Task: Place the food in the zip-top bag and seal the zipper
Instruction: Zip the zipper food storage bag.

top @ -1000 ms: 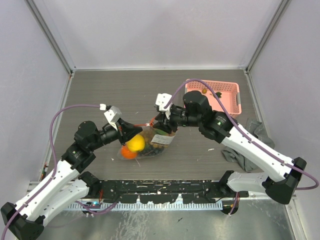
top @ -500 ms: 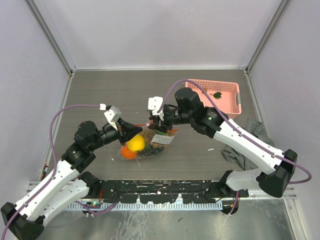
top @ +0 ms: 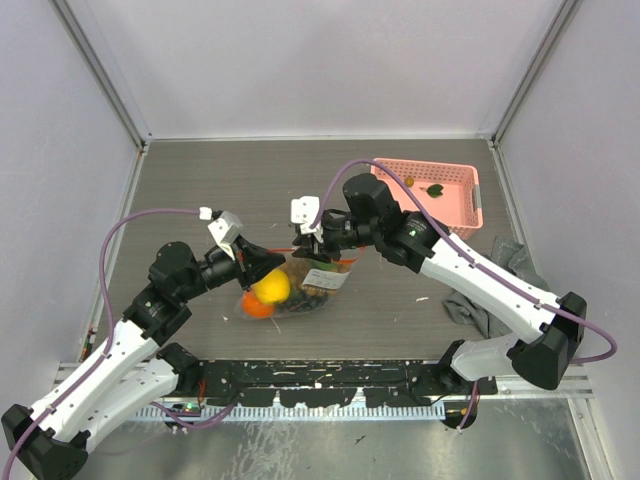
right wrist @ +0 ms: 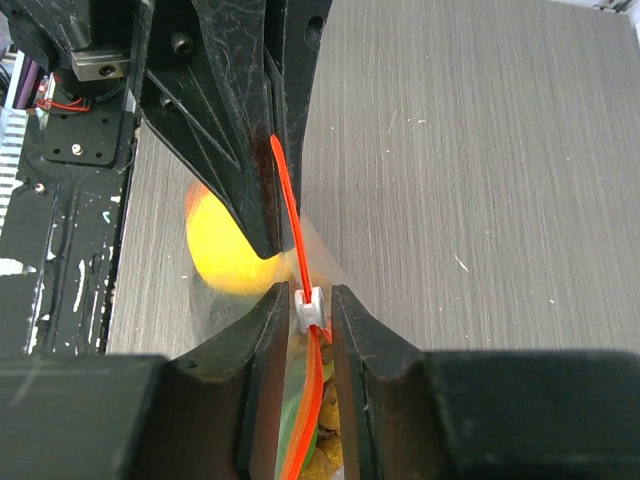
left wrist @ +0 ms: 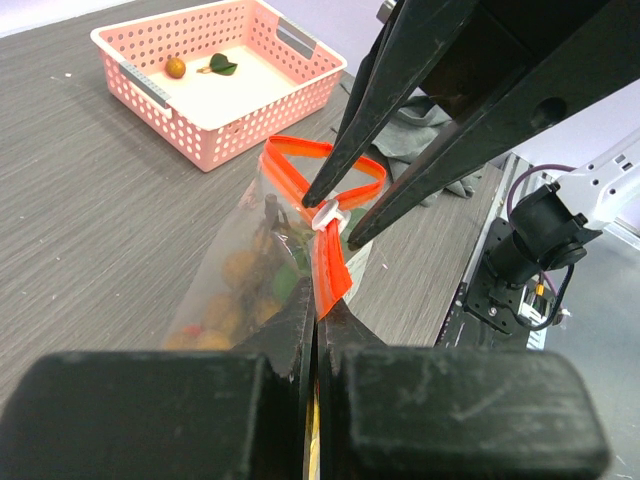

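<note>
The zip-top bag [top: 318, 290] lies mid-table with the food inside: a yellow fruit [top: 271, 287], an orange fruit [top: 257, 308] and brown balls [left wrist: 240, 270]. My left gripper [left wrist: 318, 300] is shut on the end of the red-orange zipper [left wrist: 331, 268]. A white slider [right wrist: 310, 310] sits on the strip, and my right gripper [right wrist: 310, 305] is closing on it, one finger on each side. Past the slider the strip still gapes in a loop [left wrist: 300, 150]. The yellow fruit [right wrist: 215, 255] shows behind the left fingers [right wrist: 245, 190].
A pink lattice basket [top: 478, 200] stands at the back right with a small orange fruit [top: 409, 182] and a green leaf [top: 434, 189] in it. A grey cloth [top: 500, 285] lies under the right arm. Walls close in the table on three sides.
My right gripper has slid left along the zipper toward the left gripper and its jaws have narrowed around the slider. The left arm and the bag have held still.
</note>
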Action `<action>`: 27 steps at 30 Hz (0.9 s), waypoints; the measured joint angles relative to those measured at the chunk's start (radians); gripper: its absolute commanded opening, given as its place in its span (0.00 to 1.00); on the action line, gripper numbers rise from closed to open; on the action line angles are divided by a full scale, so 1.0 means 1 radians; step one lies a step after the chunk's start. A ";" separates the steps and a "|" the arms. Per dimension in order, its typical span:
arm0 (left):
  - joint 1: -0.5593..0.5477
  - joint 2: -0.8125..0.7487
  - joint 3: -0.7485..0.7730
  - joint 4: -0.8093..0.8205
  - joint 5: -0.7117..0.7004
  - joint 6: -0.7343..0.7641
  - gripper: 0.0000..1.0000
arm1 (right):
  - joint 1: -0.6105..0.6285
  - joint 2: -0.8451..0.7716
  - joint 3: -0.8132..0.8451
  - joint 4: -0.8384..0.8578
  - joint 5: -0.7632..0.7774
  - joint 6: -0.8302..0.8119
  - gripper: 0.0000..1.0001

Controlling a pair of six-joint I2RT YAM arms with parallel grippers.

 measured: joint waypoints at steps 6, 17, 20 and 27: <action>0.000 0.000 0.000 0.000 0.000 -0.002 0.00 | 0.000 0.010 0.005 -0.025 0.002 -0.008 0.10; 0.000 0.023 0.002 0.017 0.020 0.003 0.29 | 0.001 0.010 0.037 -0.083 0.009 -0.007 0.00; 0.000 0.054 0.010 0.021 0.035 0.009 0.33 | 0.001 0.010 0.042 -0.097 0.008 -0.003 0.00; 0.000 0.116 0.037 0.028 0.068 0.031 0.09 | 0.001 0.013 0.059 -0.115 0.003 0.001 0.00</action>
